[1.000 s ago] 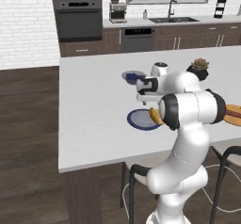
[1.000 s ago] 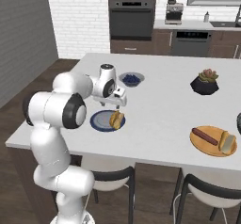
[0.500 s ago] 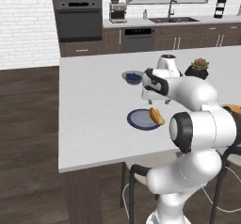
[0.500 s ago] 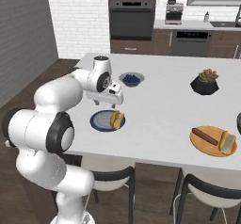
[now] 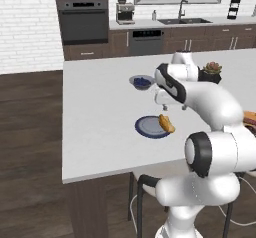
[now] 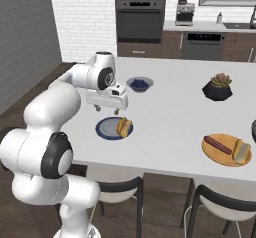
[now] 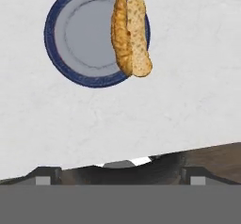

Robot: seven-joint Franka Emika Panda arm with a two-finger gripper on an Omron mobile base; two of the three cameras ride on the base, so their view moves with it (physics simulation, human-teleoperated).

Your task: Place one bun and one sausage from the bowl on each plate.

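Gripper (image 6: 116, 111), jaw state indeterminate, hangs above blue plate (image 7: 70, 39) bearing bun (image 7: 131, 36); small bowl (image 6: 139, 84) upper centre.

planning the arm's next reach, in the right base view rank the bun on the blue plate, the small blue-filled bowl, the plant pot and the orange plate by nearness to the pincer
1. Golden split bun, just below the pincer, on the dark blue plate's right rim.
2. Small blue-filled bowl, behind it.
3. Black faceted plant pot, far right, back.
4. Flat orange plate, far right, front.

The white arm arches forward and bends down, its tool (image 6: 107, 109) pointing straight down; its jaws cannot be made out.
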